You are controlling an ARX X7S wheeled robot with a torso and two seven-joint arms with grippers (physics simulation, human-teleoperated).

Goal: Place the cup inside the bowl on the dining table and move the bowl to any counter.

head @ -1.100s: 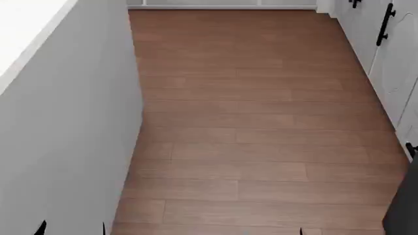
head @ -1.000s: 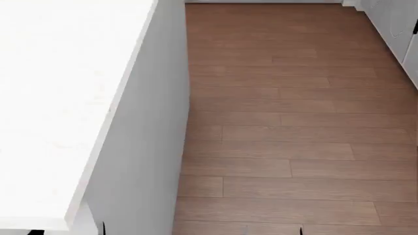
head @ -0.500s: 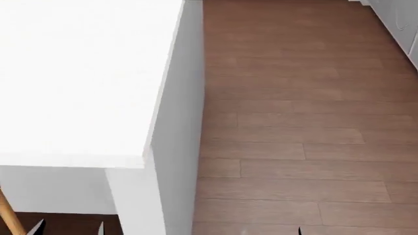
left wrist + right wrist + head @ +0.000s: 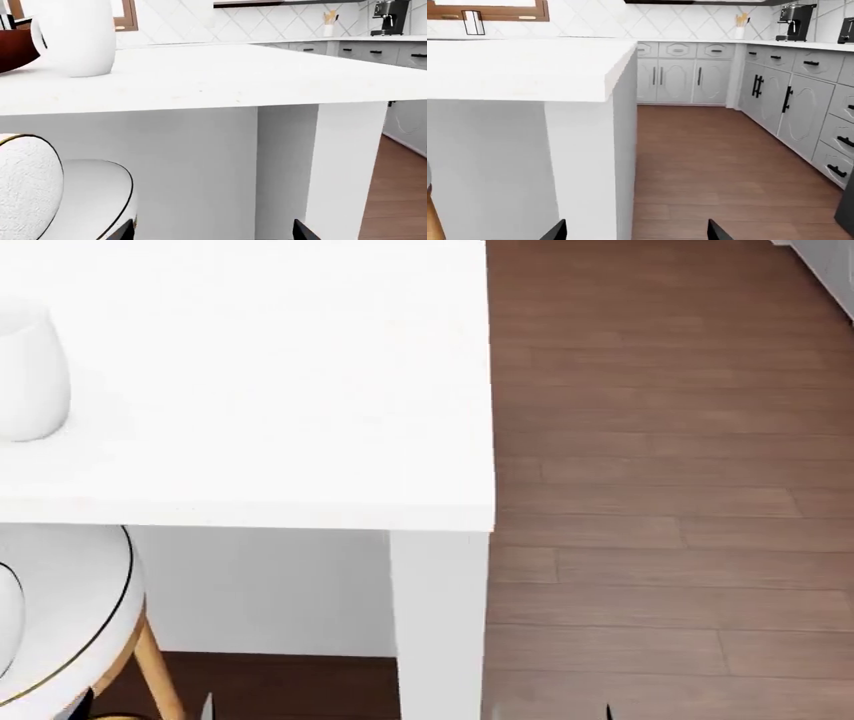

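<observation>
From my left wrist, the cup (image 4: 75, 35) stands upright on the white worktop (image 4: 220, 75), with the bowl (image 4: 12, 49) showing as a dark red sliver just beside it at the frame's edge. Both sit above and well ahead of my left jaws (image 4: 212, 231), whose two dark tips stand wide apart with nothing between them. A white padded chair (image 4: 60, 200) is close by; I judge that raising this arm from here could catch the chair or the worktop's underside.

From my head, the cup (image 4: 30, 375) sits near the far left of the worktop (image 4: 267, 390), off to the left of my jaw tips low in the frame. The bowl is out of this view.

From my right wrist, my right jaws (image 4: 637, 231) stand wide and empty, near the white table leg (image 4: 590, 165). Swinging inward risks striking it. No cup or bowl shows here.
</observation>
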